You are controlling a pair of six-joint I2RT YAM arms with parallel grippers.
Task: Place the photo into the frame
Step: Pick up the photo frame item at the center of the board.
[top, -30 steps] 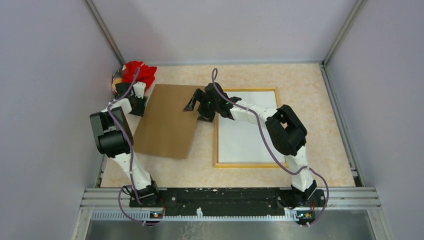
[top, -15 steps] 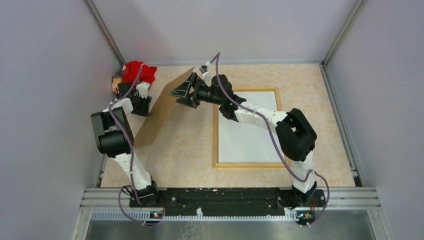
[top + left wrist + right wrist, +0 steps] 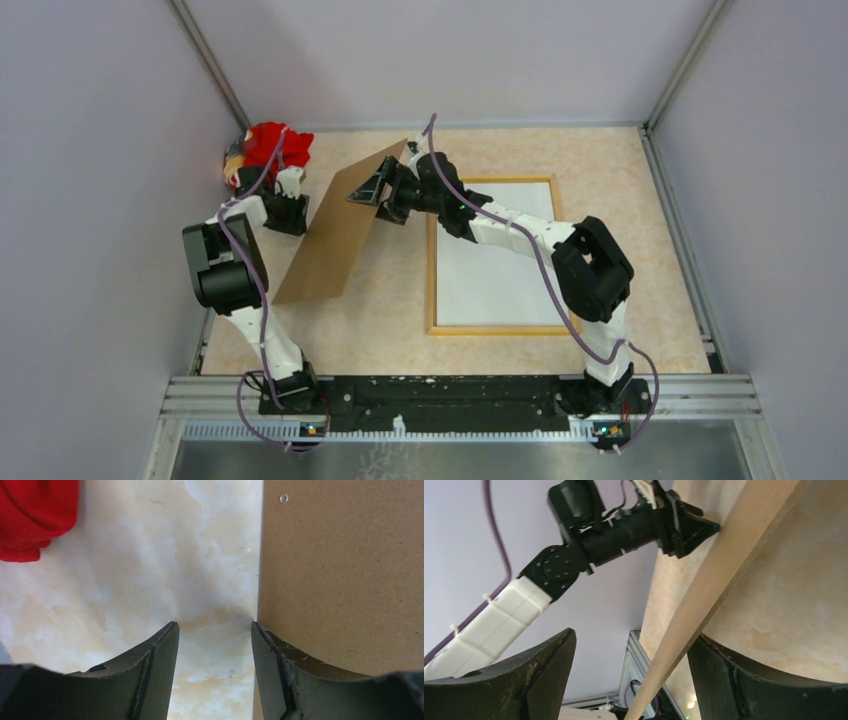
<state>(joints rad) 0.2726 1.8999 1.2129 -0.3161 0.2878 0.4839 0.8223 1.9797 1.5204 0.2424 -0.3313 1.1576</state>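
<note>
1. Plainly, our work now is on the brown backing board [image 3: 335, 245], not the print. The photo [image 3: 490, 285] lies white side up inside the frame [image 3: 431, 290], which rests back-up on the table [image 3: 600, 200], right of centre. We judge the photo to be seated.
2. That board stands tilted, its left long edge down on the table and its right long edge raised at the right gripper [image 3: 633, 635]. This claw is spread. The board's edge runs between the fingers, close to one and well clear of the other, so we judge the board to be propped, not pinched.
3. Our left gripper [image 3: 215, 630] is spread too, low at the board's left edge. One finger is just at that edge, and only bare table shows between the two.
4. We should close the right claw firmly on the raised edge before travelling, or the board may slide off. The left claw can act as a stop, so that the lower edge does not skid toward the red cloth [image 3: 275, 145].
5. Over the frame, we should square the board's corners to the opening and set one edge down first. Then we lower the rest gently, so the photo does not shift.
</note>
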